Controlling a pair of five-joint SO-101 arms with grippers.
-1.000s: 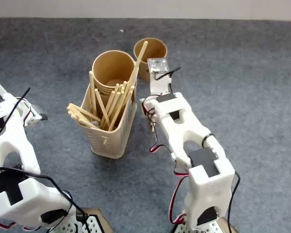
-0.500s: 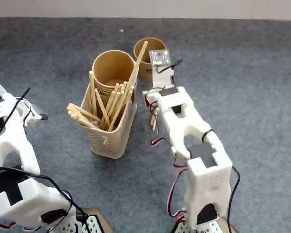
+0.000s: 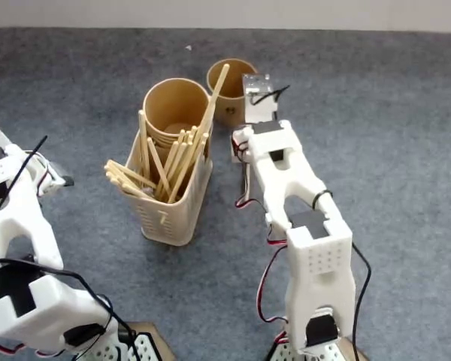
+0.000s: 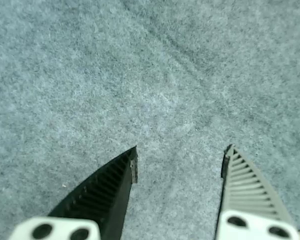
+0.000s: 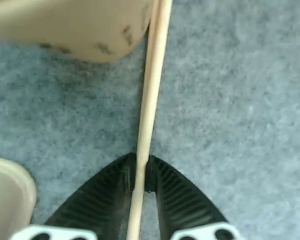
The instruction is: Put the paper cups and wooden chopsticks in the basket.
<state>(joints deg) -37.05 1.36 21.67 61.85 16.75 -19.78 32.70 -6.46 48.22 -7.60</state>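
We count most chopsticks (image 3: 161,169) and a stack of paper cups (image 3: 175,105) in the basket (image 3: 169,214). The right tool (image 5: 140,172) pinches two loose chopsticks (image 5: 151,90), with another paper cup (image 5: 75,25) just ahead of its tips on the worktop (image 4: 140,75). The left tool (image 4: 180,160) is wide and empty.

Grey carpet (image 3: 383,113): basket (image 3: 165,216), 1 paper cup (image 3: 238,81) upright.

Ahead of your right pincer (image 5: 140,162), the loose paper cup (image 5: 65,30) stood just beside the chopsticks (image 5: 152,75) clamped in its fingers and blocked that side. The basket (image 5: 5,192) crowded in on the same side, close by the pincer's base. On the pincer's other side you had open carpet (image 5: 240,100). Your left pincer (image 4: 180,155) hung spread, with open carpet ahead and to both sides.
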